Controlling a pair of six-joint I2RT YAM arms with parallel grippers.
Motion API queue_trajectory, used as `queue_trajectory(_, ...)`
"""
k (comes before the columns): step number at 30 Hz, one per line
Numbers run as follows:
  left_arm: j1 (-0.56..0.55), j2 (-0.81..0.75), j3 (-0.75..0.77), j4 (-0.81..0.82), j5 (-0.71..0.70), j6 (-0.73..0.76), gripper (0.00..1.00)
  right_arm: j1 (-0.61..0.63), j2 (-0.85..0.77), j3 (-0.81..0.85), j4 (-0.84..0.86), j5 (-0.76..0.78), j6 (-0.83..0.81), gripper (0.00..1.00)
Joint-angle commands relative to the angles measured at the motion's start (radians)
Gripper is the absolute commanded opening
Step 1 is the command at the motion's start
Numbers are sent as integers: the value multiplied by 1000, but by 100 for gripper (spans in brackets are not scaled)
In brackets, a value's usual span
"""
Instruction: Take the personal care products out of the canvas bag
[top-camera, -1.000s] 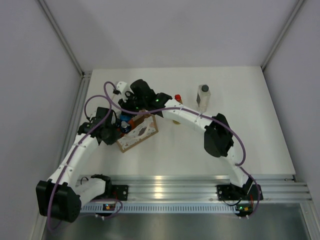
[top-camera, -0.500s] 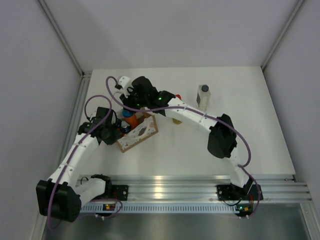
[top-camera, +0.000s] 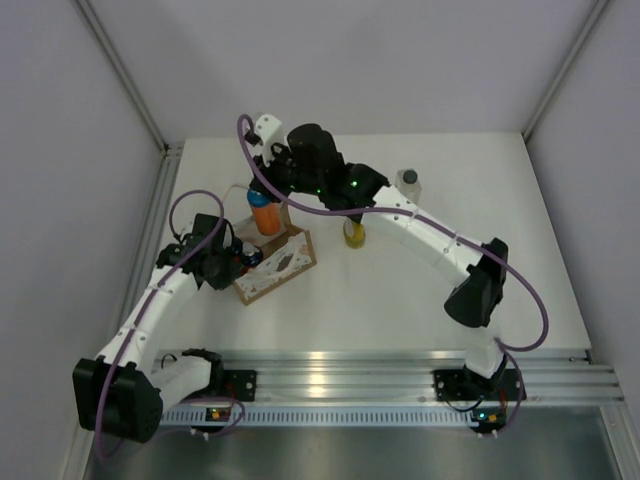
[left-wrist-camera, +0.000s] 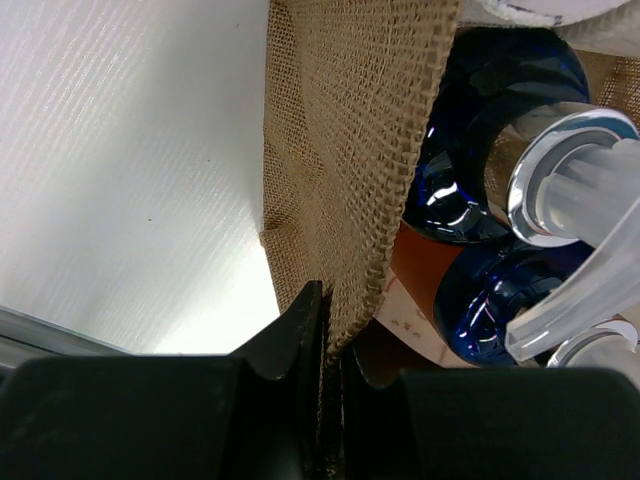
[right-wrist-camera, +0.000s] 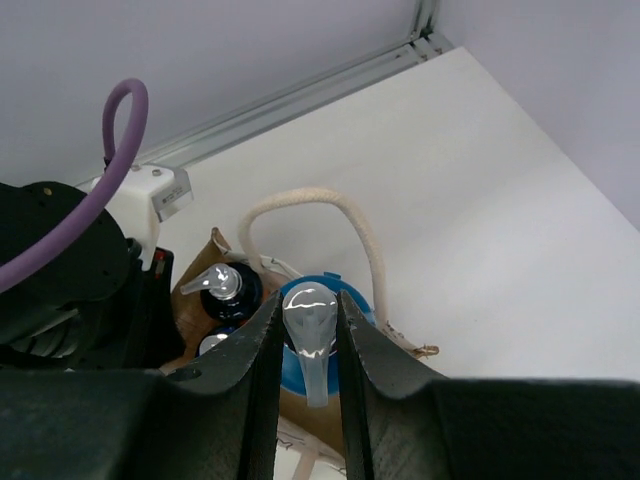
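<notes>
The canvas bag (top-camera: 280, 263) stands left of centre on the table. My left gripper (top-camera: 232, 258) is shut on the bag's left wall, its jaws pinching the burlap edge (left-wrist-camera: 345, 250). My right gripper (top-camera: 270, 188) is shut on the clear pump head (right-wrist-camera: 308, 330) of an orange bottle with a blue cap (top-camera: 265, 216), held above the bag's far end. Two dark-capped pump bottles (left-wrist-camera: 500, 200) stay inside the bag; one also shows in the right wrist view (right-wrist-camera: 226, 288). A yellow bottle (top-camera: 353, 235) and a clear bottle with a grey cap (top-camera: 407, 184) stand on the table to the right.
The bag's white loop handle (right-wrist-camera: 340, 215) arches just behind the held bottle. The right arm's forearm (top-camera: 420, 232) spans the table above the yellow bottle. Grey walls and a metal rail (top-camera: 165, 190) close in the table's left side.
My right gripper has risen and moved toward the back with the orange blue-capped bottle, lifting it up out of the bag. The left gripper has stayed on the bag's wall.
</notes>
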Motion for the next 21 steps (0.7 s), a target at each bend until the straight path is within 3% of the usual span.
queue_trajectory(1, 0, 14, -8, -14, -7, 3, 15, 5, -96, 103, 3, 36, 3, 0)
queue_trajectory(10, 0, 22, -4, -9, -3, 4, 15, -33, -195, 106, -60, 76, 38, 0)
queue_trajectory(21, 1, 25, -2, -6, -1, 10, 15, -88, -366, -63, -67, 211, 131, 0)
